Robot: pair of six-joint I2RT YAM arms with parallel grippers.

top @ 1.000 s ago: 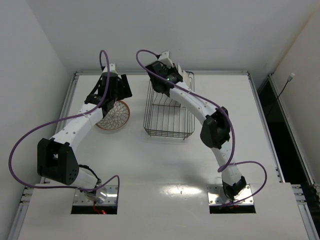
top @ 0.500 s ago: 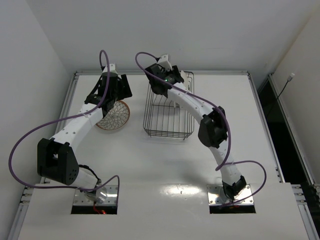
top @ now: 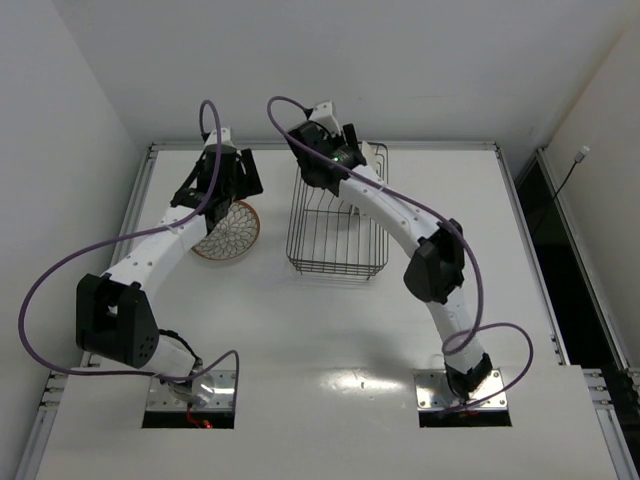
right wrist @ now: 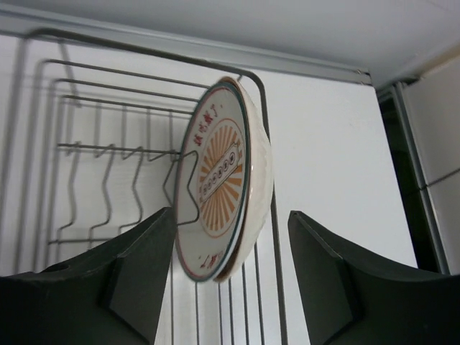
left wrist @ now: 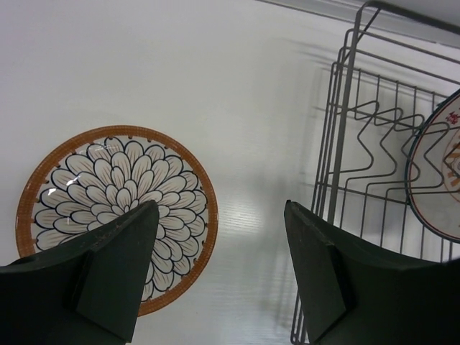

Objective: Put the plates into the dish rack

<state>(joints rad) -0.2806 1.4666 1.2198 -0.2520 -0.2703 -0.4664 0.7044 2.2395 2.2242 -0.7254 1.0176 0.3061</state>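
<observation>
Right pincer straddles the upright plate against the dish rack's right rim, fingers spread, right finger clear. Left pincer is spread and empty above the flat plate.

The round flat plate lying at nine o'clock of the rack has an orange-brown rim with a fine lattice and dark dots. Its white face is filled with rings of dark-outlined petals. The upright round plate inside the grey-black wire dish rack is cream, edged by a thin dark teal line. Orange rays spread around its banded centre strip, and orange-red characters sit near the edge. The bench is glossy white. The left tool and right tool have dull green-black fingers. The left arm and right arm are white with black joints and purple cables.
</observation>
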